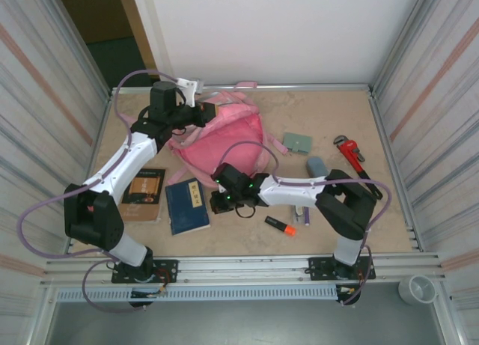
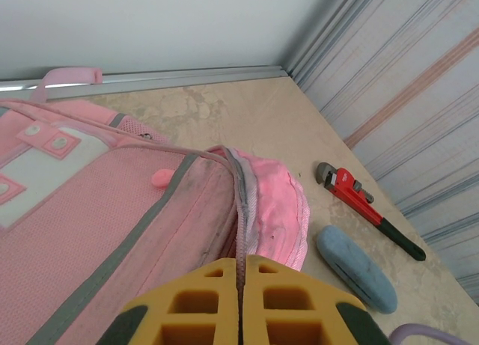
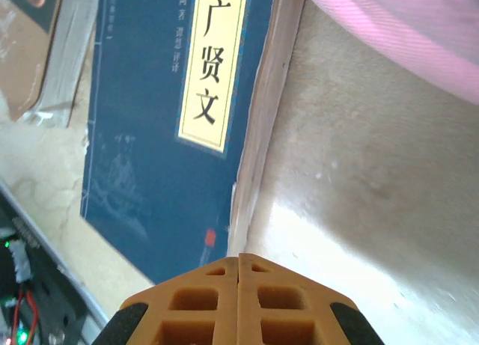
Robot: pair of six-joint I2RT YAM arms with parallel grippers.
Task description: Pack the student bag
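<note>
Student bag [image 1: 224,139] at rear centre of tabletop [image 1: 337,225], zip edge seemingly pinched between clenched left fingers [image 2: 194,300]; right fingers [image 3: 284,300] pressed together, empty, over the page edge of the blue book [image 1: 187,205] just in front of the bag. Likely risks: thin fabric slipping out of the pinch under any pull; with the right fingers closed, shoving the book across the tabletop instead of gripping it.

I count one pink fabric backpack [image 1: 217,139], two flat books (a dark-covered book [image 1: 144,188], a blue-covered book [image 1: 187,205]), one red metal pipe wrench [image 1: 352,152], one blue-grey oblong pouch [image 1: 316,166], one orange marker [image 1: 280,225] and one green square card [image 1: 297,142].
</note>
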